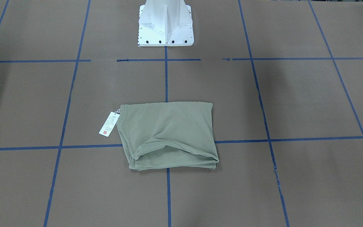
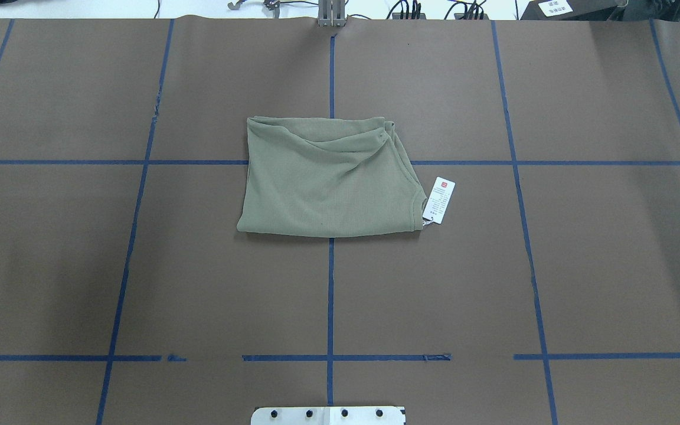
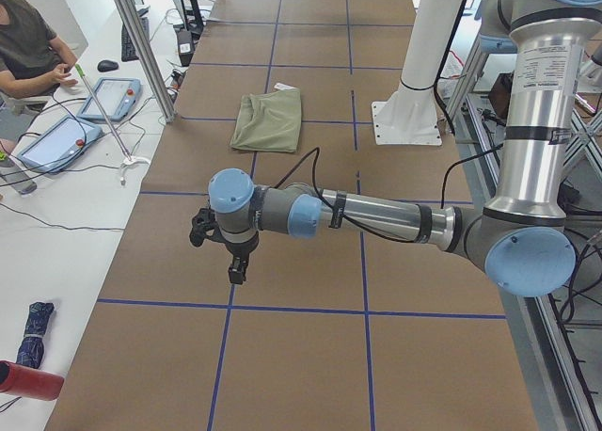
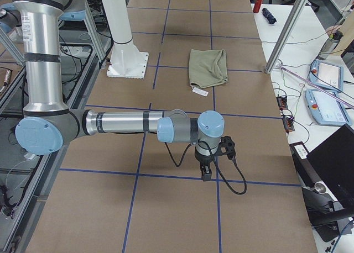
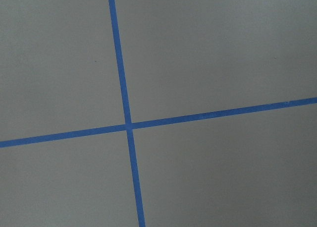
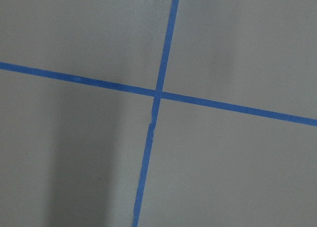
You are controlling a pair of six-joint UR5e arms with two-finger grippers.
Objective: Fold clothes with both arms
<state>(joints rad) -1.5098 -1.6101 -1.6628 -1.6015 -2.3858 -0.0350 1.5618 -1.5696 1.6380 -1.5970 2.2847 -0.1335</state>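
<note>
Starting at the robot's side, you have the white pedestal base (image 2: pixel 328 415) bolted at the near edge of the brown worktop (image 2: pixel 80 265), which is crossed by a grid of blue tape lines (image 2: pixel 330 295).

Out at either end of the worktop, well apart from the garment, the two arms reach low and level. The left arm (image 3: pixel 376 216) stretches over the left end, its left tool (image 3: pixel 236 273) pointing down at the worktop. The right arm (image 4: pixel 127 122) does the same over the right end, its right tool (image 4: pixel 206 174) also pointing down. You cannot tell whether either tool is wide or narrow. Each shows only in a side view, and each wrist camera shows just a crossing of tape on the worktop.

Farther out, at the middle of the worktop, lies the shirt (image 2: pixel 328 183), folded into a rough rectangle astride the centre tape line. Its long axis runs left to right. The near edge is a smooth, straight fold. The far edge shows loose stacked layers and a diagonal crease. The hang tag (image 2: pixel 439 200) lies flat just off the shirt's right edge, so the tagged end points right.

Beyond the far edge you find cables (image 2: pixel 411 9), and a seated person (image 3: pixel 28 36) at a white side table (image 3: pixel 56 196) with two control tablets (image 3: pixel 111 98).
</note>
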